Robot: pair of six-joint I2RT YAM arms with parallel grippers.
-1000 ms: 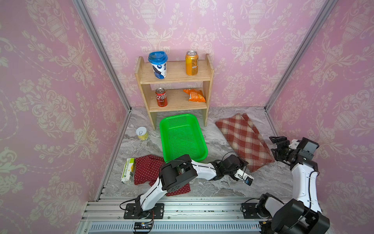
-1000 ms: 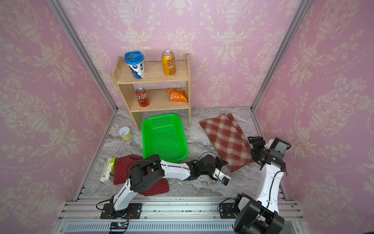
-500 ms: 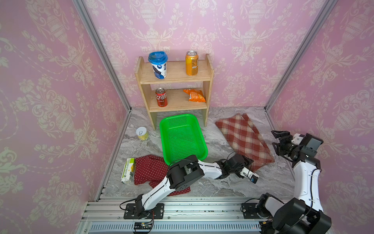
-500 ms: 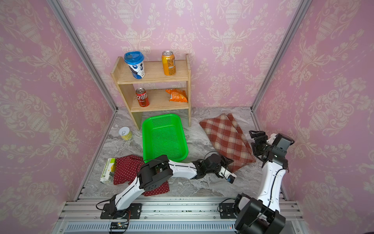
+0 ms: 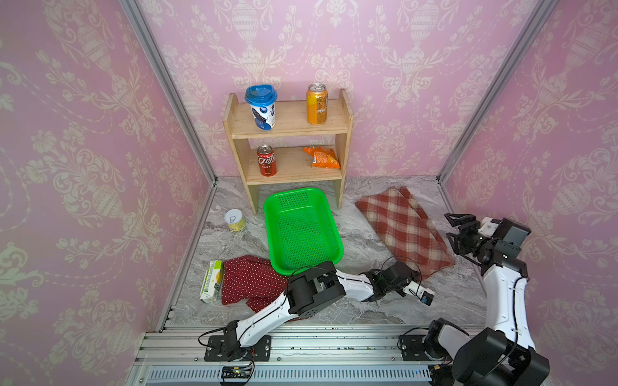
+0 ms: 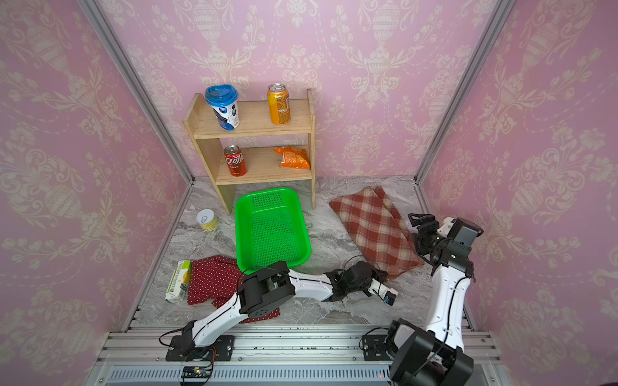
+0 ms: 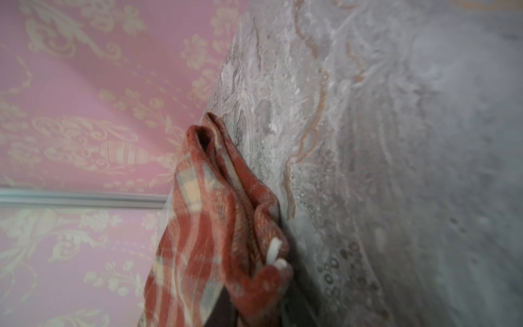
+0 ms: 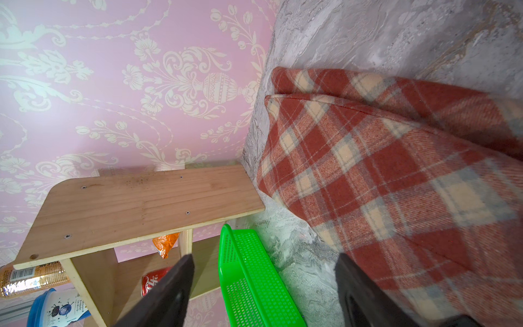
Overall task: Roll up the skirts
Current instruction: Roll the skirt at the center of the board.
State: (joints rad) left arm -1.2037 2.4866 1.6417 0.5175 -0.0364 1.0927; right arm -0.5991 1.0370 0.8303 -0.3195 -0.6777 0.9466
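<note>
The plaid skirt (image 5: 401, 230) (image 6: 374, 227) lies flat at the right of the marble table. My left gripper (image 5: 420, 274) (image 6: 384, 274) reaches low across the front to the skirt's near corner. In the left wrist view this gripper (image 7: 260, 305) is shut on the bunched plaid skirt (image 7: 203, 226) corner. My right gripper (image 5: 451, 227) (image 6: 414, 227) hangs open high above the table by the skirt's right edge. In the right wrist view the right gripper (image 8: 263, 283) has the table and the green basket's edge in view between its fingers, with the plaid skirt (image 8: 396, 170) beside them. The polka-dot skirt (image 5: 247, 280) (image 6: 210, 280) lies crumpled at the front left, partly under my left arm.
A green basket (image 5: 294, 191) stands mid-table in front of a wooden shelf (image 5: 346, 133) that holds a cup, two cans and a snack bag. A small tin (image 5: 234, 219) sits near the left wall. A carton (image 5: 211, 280) lies beside the polka-dot skirt.
My left arm has stretched further right and its gripper has closed on the plaid skirt's near corner. My right gripper has risen a little beside the skirt's right edge, still open.
</note>
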